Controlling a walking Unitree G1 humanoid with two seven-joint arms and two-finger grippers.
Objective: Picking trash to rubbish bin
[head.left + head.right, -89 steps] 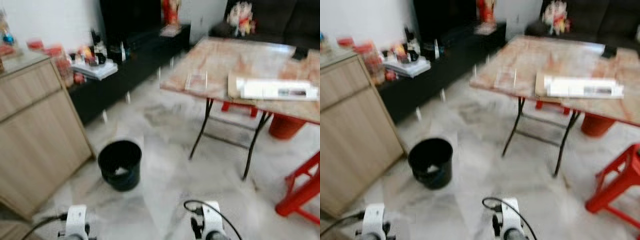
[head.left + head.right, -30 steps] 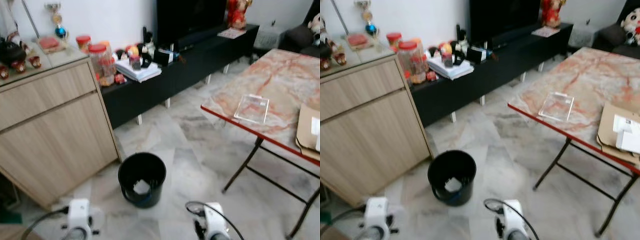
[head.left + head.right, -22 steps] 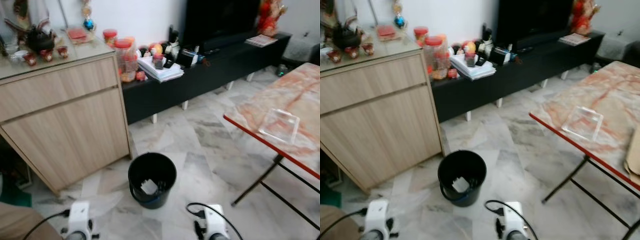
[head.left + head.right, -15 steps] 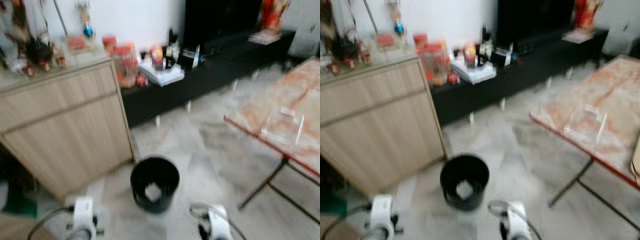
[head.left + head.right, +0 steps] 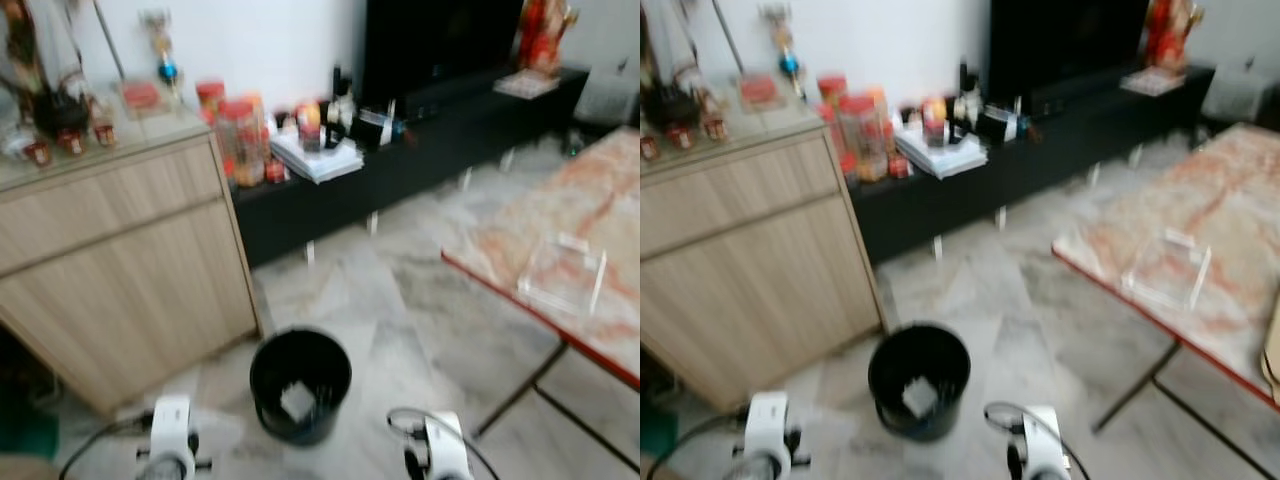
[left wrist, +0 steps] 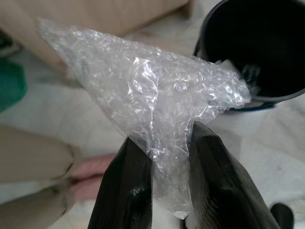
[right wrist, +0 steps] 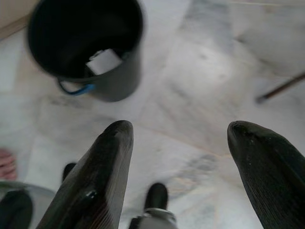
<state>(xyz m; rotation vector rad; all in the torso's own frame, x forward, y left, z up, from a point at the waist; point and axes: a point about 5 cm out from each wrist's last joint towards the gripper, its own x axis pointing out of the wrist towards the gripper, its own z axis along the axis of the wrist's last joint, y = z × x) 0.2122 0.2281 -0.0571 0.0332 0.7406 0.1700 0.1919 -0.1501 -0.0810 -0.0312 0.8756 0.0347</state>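
Observation:
A black round bin (image 5: 300,384) stands on the marble floor just ahead of me, with a pale scrap of paper (image 5: 297,401) lying inside. In the left wrist view my left gripper (image 6: 169,143) is shut on a crumpled sheet of clear bubble wrap (image 6: 152,95), held low beside the bin (image 6: 257,47). My right gripper (image 7: 180,138) hangs open with nothing between its fingers, above bare floor near the bin (image 7: 86,43). Both wrists (image 5: 170,440) (image 5: 440,455) show at the bottom of the eye views.
A light wooden cabinet (image 5: 120,260) stands left of the bin. A low black TV bench (image 5: 400,150) with jars and books runs along the far wall. A marble-top folding table (image 5: 570,260) with a clear tray (image 5: 565,275) is on the right.
The camera has swung left and come a little closer, so the bin now sits nearer the middle, straight ahead. The picture is blurred from moving.

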